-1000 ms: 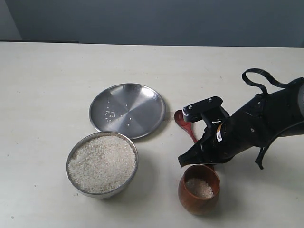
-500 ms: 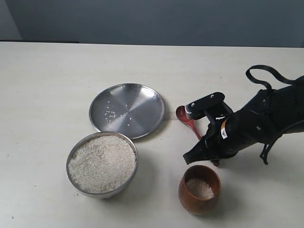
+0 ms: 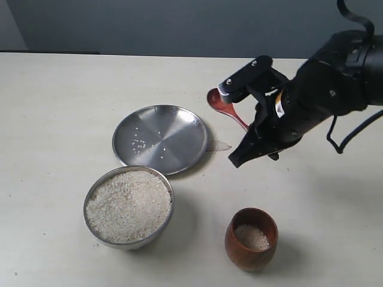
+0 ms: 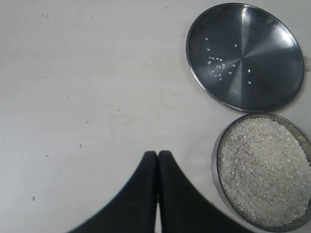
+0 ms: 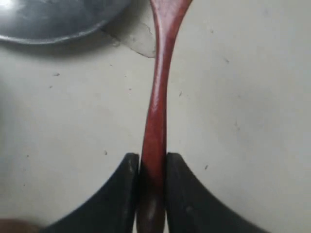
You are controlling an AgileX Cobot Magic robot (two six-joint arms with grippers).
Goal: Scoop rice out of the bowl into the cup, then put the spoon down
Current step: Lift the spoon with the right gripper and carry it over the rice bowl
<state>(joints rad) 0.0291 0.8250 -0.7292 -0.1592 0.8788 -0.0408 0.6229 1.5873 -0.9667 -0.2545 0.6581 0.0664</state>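
Observation:
My right gripper (image 3: 238, 156) (image 5: 149, 158) is shut on the slim handle of the dark red wooden spoon (image 3: 220, 103) (image 5: 158, 97). It holds the spoon raised over the table, just right of the flat plate, and the spoon's oval end points away from the jaws. The steel bowl (image 3: 91, 192) (image 4: 215, 160) at the front left is heaped with white rice (image 3: 127, 206) (image 4: 262, 167). The brown wooden cup (image 3: 251, 251) stands at the front right, well clear of the gripper, with a little rice (image 3: 251, 237) inside. My left gripper (image 4: 157, 153) is shut and empty, hovering over bare table beside the bowl.
A flat steel plate (image 3: 160, 139) (image 4: 245, 56) (image 5: 48, 19) with a few stray grains lies behind the bowl. A small translucent patch (image 3: 218, 145) marks the table by its right edge. Bare tabletop surrounds the dishes.
My right gripper has risen and moved back from beside the cup, carrying the spoon up to the right of the plate. Bowl, plate and cup have not moved.

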